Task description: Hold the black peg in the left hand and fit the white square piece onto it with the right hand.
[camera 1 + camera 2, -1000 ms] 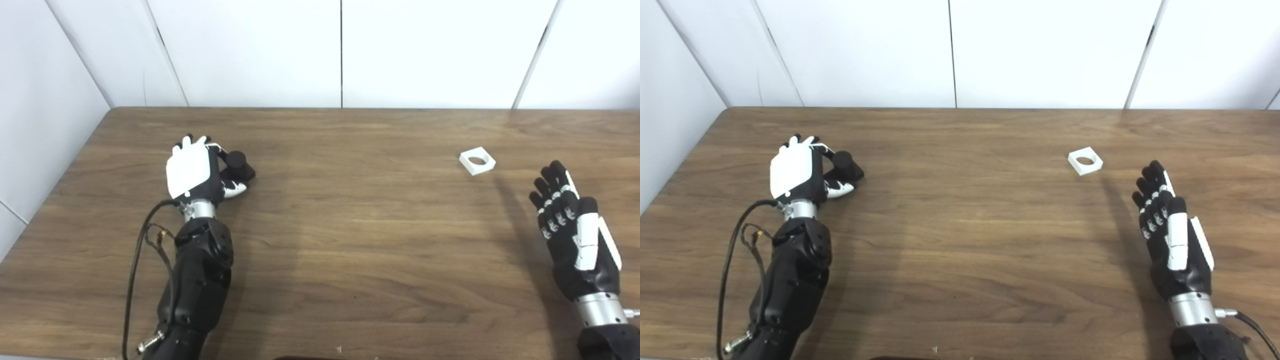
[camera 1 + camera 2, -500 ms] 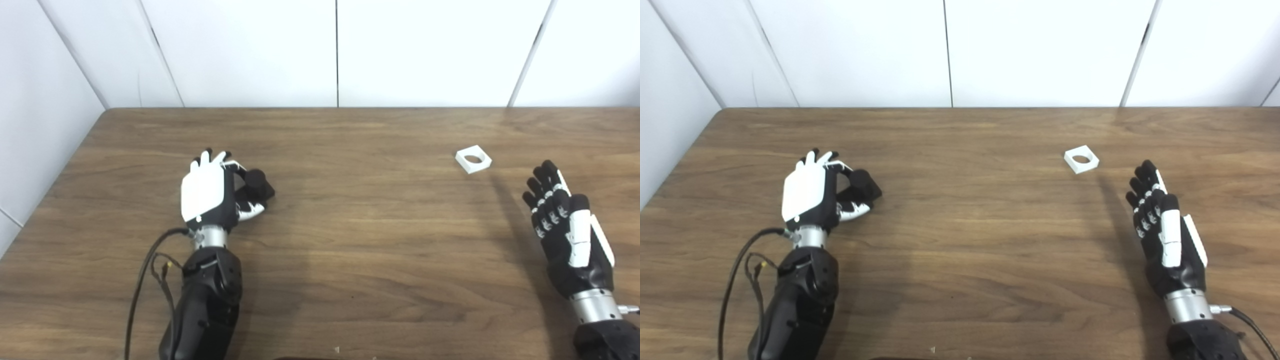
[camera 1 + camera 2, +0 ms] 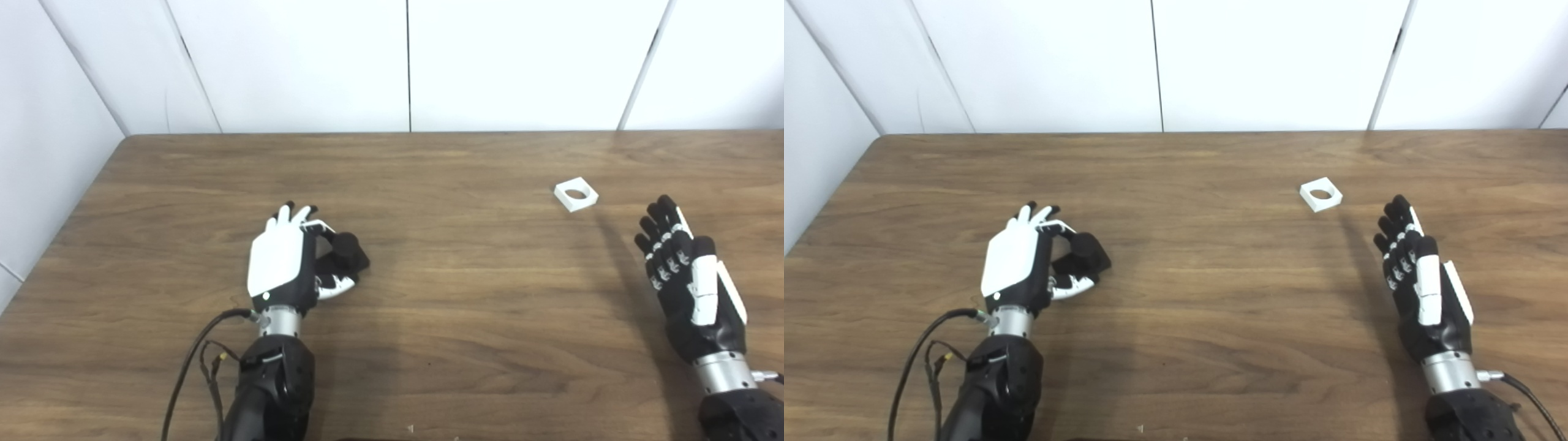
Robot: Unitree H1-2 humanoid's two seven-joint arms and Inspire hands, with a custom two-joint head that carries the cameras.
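Note:
My left hand (image 3: 286,264) is over the left half of the wooden table (image 3: 465,288), its white back turned up, and it is shut on the black peg (image 3: 347,250), which pokes out to the right between fingers and thumb. The white square piece (image 3: 576,193) with a round hole lies flat at the back right of the table. My right hand (image 3: 691,288) is open near the right edge, fingers straight and pointing away from me, some way in front and right of the white piece and not touching it.
White wall panels close off the table at the back and on the left. A black cable (image 3: 190,361) loops beside my left forearm. The table's front edge lies at the bottom of the view.
My left hand has carried the black peg to the right and nearer to me. The view has shifted slightly; the right hand and the white piece have hardly moved.

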